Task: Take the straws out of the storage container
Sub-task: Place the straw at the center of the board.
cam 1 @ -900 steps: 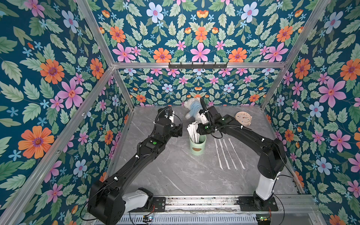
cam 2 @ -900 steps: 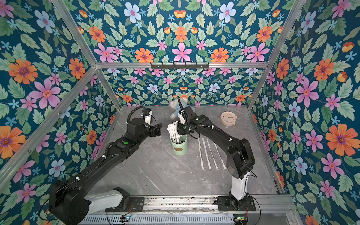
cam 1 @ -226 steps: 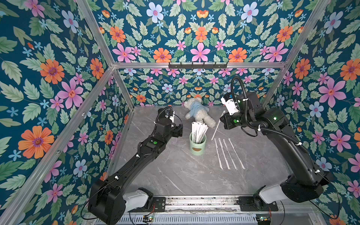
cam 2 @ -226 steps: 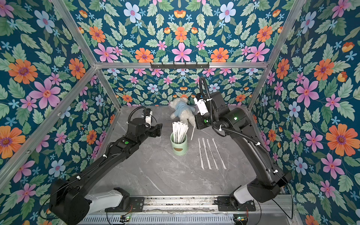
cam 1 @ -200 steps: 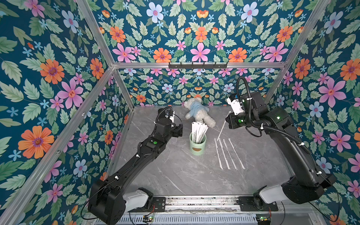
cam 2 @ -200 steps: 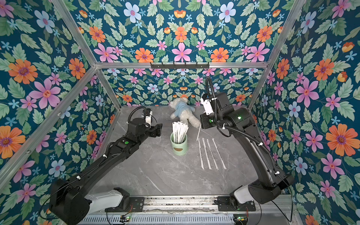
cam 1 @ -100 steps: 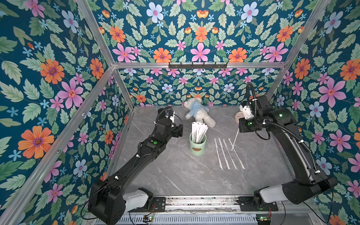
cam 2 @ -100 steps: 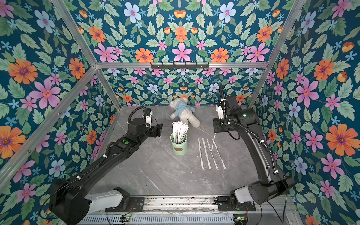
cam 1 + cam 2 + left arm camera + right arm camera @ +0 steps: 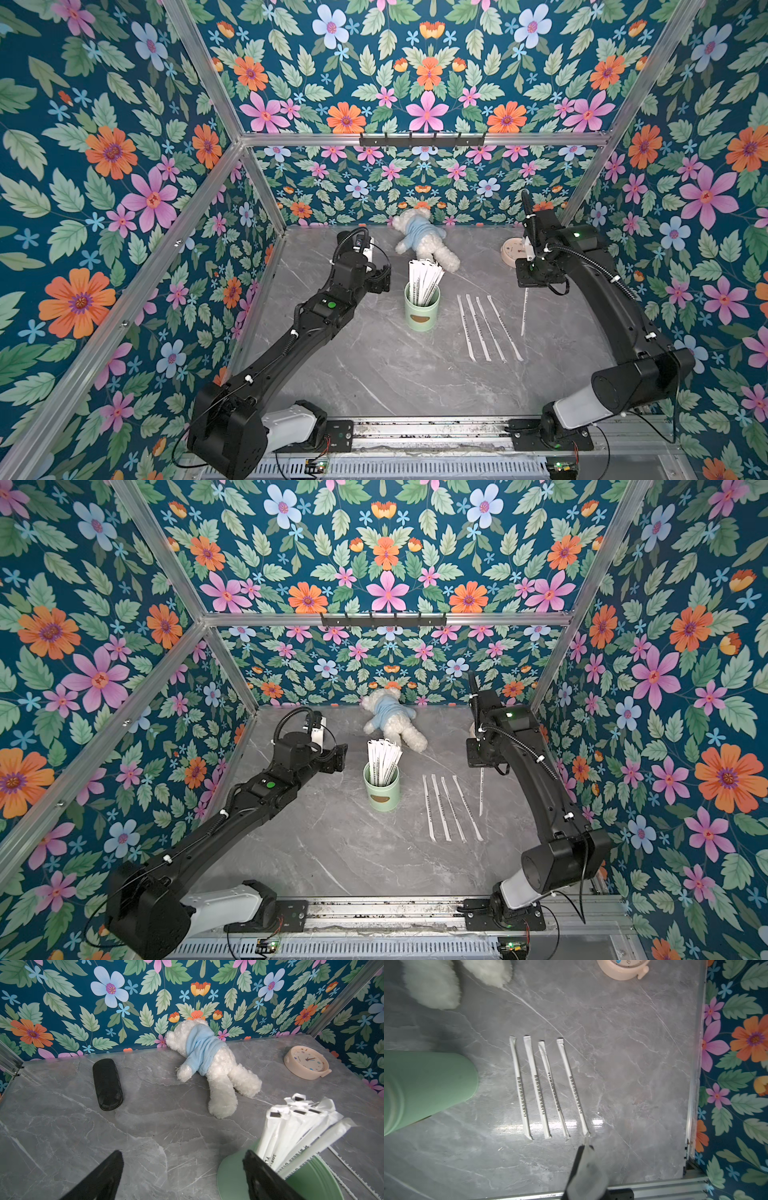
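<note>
So, in both top views the right gripper point(image 9: 527, 286) was clamped on the top end of one straw, the held straw point(image 9: 524, 311); it hung nearly upright just past the four laid straws point(image 9: 487, 328) lined up on the table point(image 9: 374, 374), on the side away from the storage container point(image 9: 422, 313); couldn't tell whether its lower tip touched the marble. The storage container stood upright mid-table with a good bunch of straws point(image 9: 424, 278) fanned out of it; the left gripper point(image 9: 380, 279) sat just beside it, not touching. A teddy bear point(image 9: 424, 245) and a clock point(image 9: 512, 251) lay toward the back wall.

Left wrist view: jaws were wide apart, nothing between them; one finger point(image 9: 261, 1178) was right by the container's rim, straw tops poking up beside it; a black case point(image 9: 107, 1084) lay further back.

Right wrist view: jaws were closed tight; the row of four showed clearly, printing and all; the held one was a blur at the fingertips, merging with the end of the nearest laid straw.

My guess: this was the set-down of straw number five, with plenty left in the cup; the next move wanted a lower-and-tilt so it lay flat and parallel beside the row, then a release, then back to the cup.
</note>
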### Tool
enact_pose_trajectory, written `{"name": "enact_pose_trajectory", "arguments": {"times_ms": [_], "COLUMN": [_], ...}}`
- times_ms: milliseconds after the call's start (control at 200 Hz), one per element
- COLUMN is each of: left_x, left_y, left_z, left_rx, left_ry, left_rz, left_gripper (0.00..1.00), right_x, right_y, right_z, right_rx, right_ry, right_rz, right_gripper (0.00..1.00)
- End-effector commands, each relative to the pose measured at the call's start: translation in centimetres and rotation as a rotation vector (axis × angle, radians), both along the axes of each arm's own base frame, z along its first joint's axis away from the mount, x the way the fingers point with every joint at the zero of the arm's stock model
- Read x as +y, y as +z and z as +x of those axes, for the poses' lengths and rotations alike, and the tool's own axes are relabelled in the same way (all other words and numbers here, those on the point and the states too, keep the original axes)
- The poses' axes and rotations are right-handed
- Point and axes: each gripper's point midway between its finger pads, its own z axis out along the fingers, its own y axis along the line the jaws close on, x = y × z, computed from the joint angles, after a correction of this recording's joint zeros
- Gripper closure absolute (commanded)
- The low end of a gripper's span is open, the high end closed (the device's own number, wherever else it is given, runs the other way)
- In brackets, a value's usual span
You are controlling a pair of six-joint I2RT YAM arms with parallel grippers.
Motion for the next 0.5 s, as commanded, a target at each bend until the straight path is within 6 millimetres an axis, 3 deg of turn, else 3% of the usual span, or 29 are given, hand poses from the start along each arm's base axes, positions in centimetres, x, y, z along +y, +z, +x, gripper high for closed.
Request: {"name": "enact_pose_trajectory", "arguments": {"times_ms": [0,185,205,495], "left_x": [0.1,0.0,0.0,0.1], "left_y": [0.0,-0.2,-0.2,-0.4], "left_z": [0.1,0.1,0.1,0.1], "left_rx": [-0.004,0.001,0.001,0.003], "left_ry": [0.0,0.0,0.0,0.005], "left_rz": [0.005,0.008,0.008,0.016], "left_gripper": [0.08,0.08,0.08,0.08], "right_x": [-1.8,-2.7,-2.7,-1.9], "right_y": [-0.9,-2.5,-3.7,-8.2], "right_z": [-0.7,-0.5,-0.2,0.3], "right_rx": [0.065,0.142,0.185,0.347], "right_ry": [-0.046,-0.063,-0.06,-0.045], "right_rz": [-0.095,-0.172,-0.185,-0.177], "right_gripper": [0.96,0.97,0.97,0.97]}}
